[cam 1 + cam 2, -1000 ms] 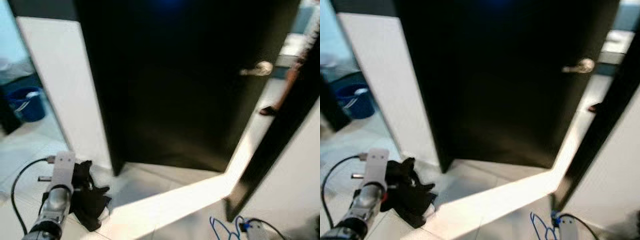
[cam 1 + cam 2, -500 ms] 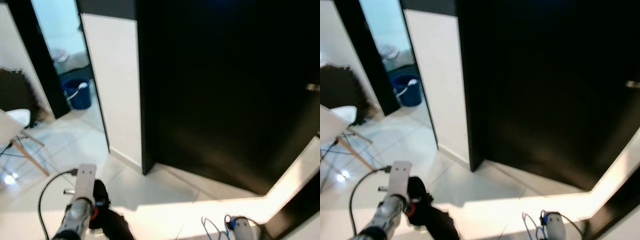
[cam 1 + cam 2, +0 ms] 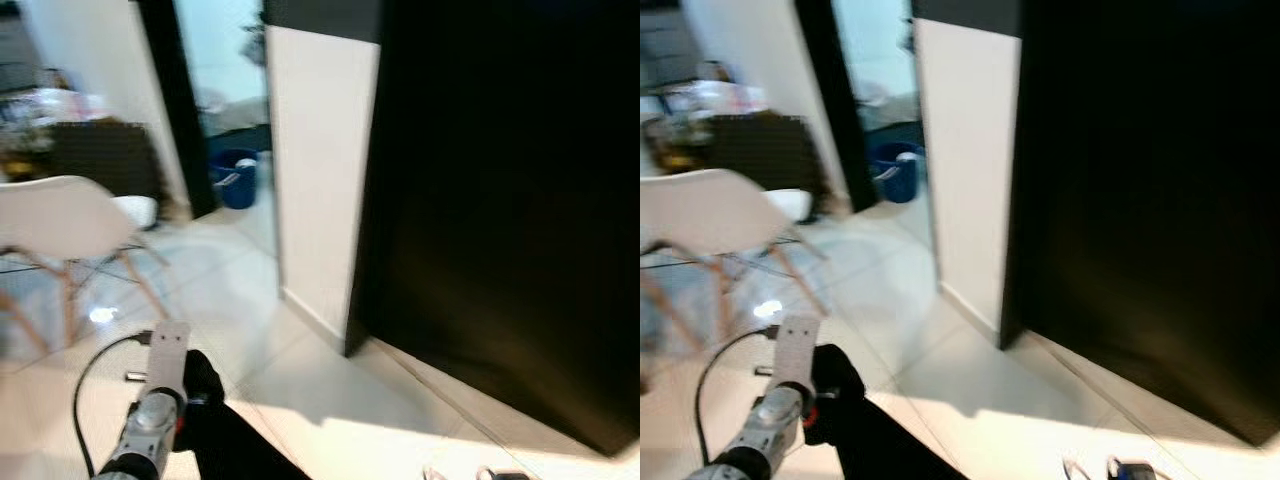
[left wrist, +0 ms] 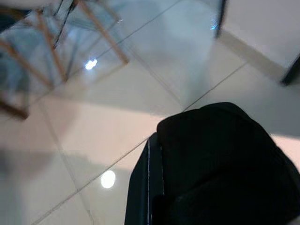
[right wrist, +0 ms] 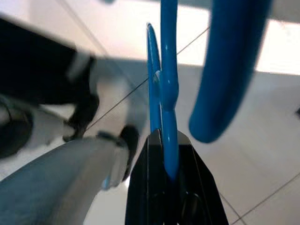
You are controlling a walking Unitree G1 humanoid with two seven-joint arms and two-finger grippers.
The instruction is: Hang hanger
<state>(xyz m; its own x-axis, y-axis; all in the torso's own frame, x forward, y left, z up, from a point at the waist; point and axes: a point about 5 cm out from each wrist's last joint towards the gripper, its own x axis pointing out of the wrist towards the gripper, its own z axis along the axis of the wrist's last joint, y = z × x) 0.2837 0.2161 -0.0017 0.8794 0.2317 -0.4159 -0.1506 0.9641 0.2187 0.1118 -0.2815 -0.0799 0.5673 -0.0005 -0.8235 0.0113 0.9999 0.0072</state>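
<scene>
Camera swung left; blue hanger lengthwise in right tool.

front: black door blocking right side | white wall panel standing beside it | left: white chair sitting on open floor | doorway: blue bucket partly obstructing

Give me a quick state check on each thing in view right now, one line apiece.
blue hanger: clamped in the right claw, off the floor, not yet hung.
left claw: shut on the black garment, which hangs from it.
black door: swung open.
white chair: upright, nobody on it.
blue bucket: upright on the floor through the doorway.
</scene>
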